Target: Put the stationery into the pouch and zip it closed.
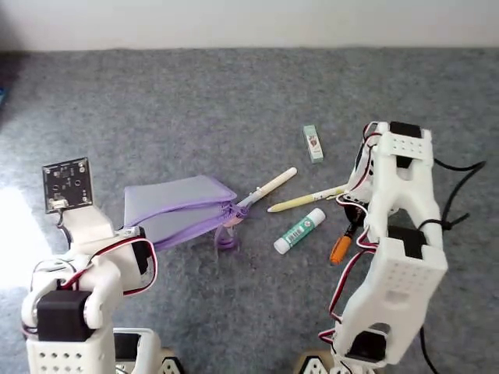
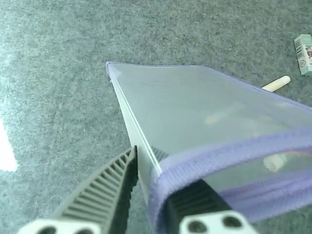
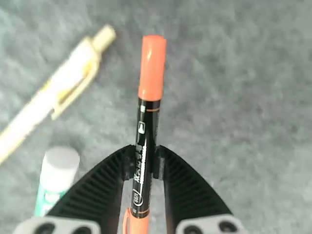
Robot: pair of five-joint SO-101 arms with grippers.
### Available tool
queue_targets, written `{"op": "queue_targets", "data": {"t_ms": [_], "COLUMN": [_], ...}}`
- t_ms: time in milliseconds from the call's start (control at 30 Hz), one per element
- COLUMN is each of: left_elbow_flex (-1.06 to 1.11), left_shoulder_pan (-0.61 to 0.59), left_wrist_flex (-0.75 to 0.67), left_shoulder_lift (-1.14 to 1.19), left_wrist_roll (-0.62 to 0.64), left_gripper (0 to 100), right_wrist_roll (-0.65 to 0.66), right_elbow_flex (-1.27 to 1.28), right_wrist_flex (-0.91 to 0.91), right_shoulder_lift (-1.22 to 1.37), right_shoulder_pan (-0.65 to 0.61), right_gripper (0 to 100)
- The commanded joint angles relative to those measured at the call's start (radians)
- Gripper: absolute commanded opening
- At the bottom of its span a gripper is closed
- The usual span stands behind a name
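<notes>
Right jaws clench the marker (image 3: 145, 124); left jaws pinch the pouch (image 2: 195, 102) rim. Held thinly, the pouch could slip free and close.

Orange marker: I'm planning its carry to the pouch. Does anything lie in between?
Yes: the glue stick lies directly between the orange marker, held in the right tool, and the pouch; the yellow pen and cream pen lie just beside that line.
</notes>
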Motion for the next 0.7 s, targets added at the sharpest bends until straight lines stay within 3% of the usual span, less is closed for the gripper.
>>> {"op": "queue_targets", "data": {"t_ms": [0, 167, 433, 667], "left_elbow_flex": [-0.01, -0.016, -0.033, -0.084], "left_shoulder_pan": [0.0, 0.002, 0.0, 0.005], "left_wrist_flex": [-0.018, 0.011, 0.009, 0.014], "left_shoulder_lift": [0.012, 0.015, 0.018, 0.02], "left_wrist_roll": [0.044, 0.11, 0.112, 0.112], "left_gripper": [5, 5, 1, 1], "right_wrist_roll": [-0.006, 0.002, 0.153, 0.206], "right_elbow_flex": [-0.052, -0.052, 0.012, 0.092], "right_wrist_flex": [0.073, 0.165, 0.225, 0.223], "right_shoulder_lift": [-0.117, -0.277, -0.613, -0.98], "right_shoulder_pan": [0.013, 0.005, -0.024, -0.154], "right_gripper": [0.9, 0.9, 0.9, 0.8]}}
